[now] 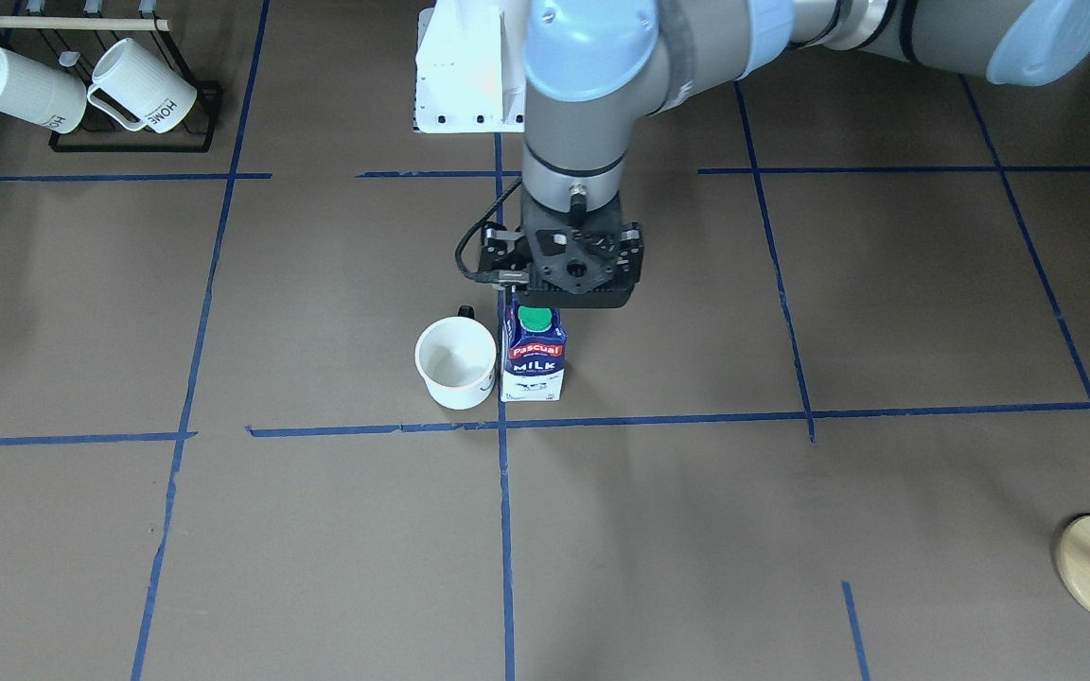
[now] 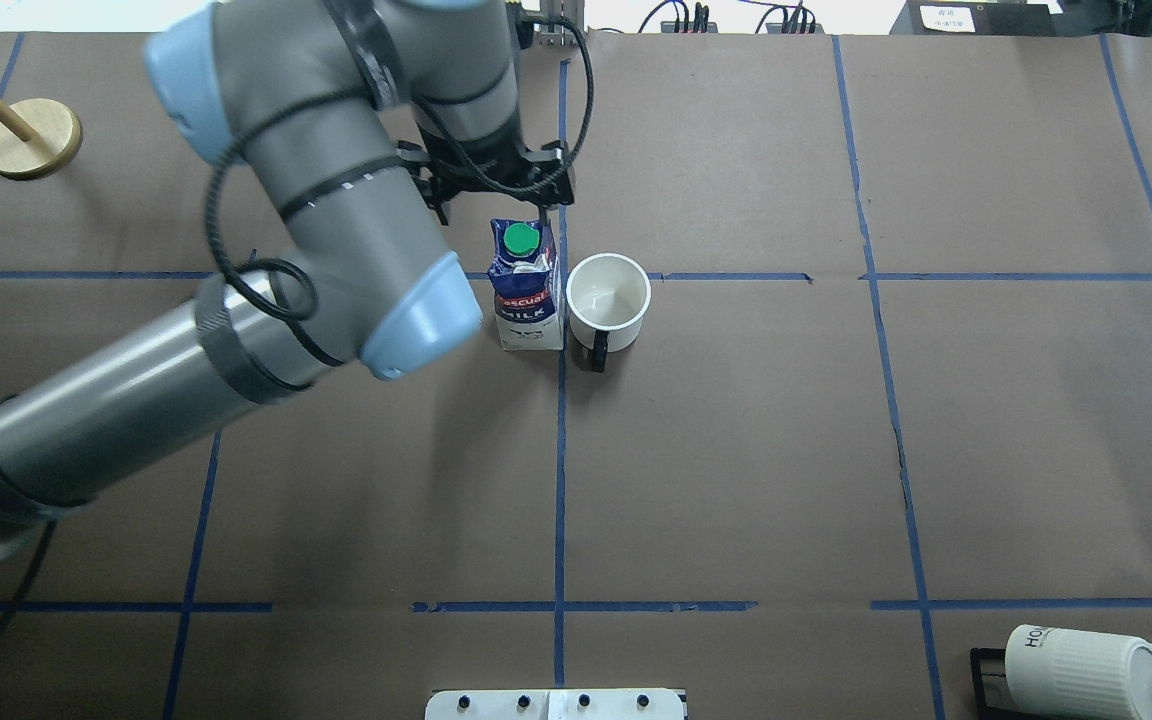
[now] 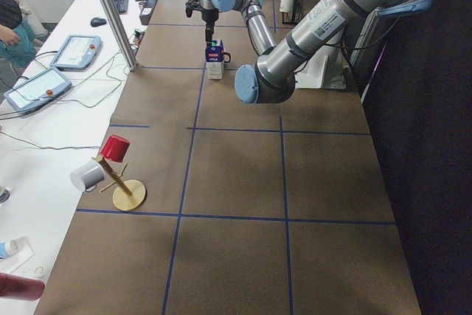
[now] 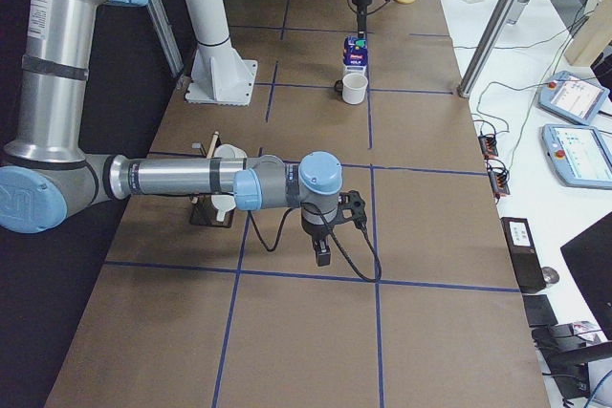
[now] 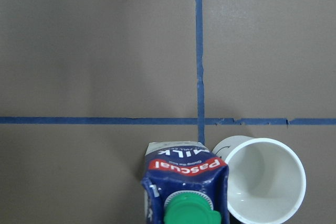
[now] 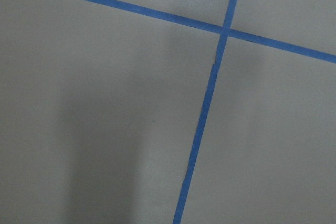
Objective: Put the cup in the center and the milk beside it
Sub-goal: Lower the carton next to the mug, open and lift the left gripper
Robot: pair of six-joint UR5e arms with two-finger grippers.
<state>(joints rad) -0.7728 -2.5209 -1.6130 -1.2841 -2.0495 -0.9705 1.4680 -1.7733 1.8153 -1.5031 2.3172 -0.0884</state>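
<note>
- The left gripper [image 1: 566, 284] is pointed straight down over the table. Its fingers are absent from the left wrist view, but they are spread open.
- The milk [image 1: 534, 355] is found directly below those fingers. It is standing upright with its long axis vertical and its green cap on top. No grip on it can be seen.
- The cup [image 1: 455, 362] is set just beside the milk, on the side toward the robot's right. It is upright and empty, with its handle turned toward the robot's base. Whether cup and carton touch cannot be told.
- The center [image 1: 503, 426], where the blue tape lines cross, lies just beyond the pair, on the far side from the robot.
- The right gripper [image 4: 322, 253] is hung over bare table well apart from both things. Its finger state cannot be told.
- Both placements are judged done. A straight upward retreat is called for, since a sideways move could tip the tall carton onto the cup.
</note>
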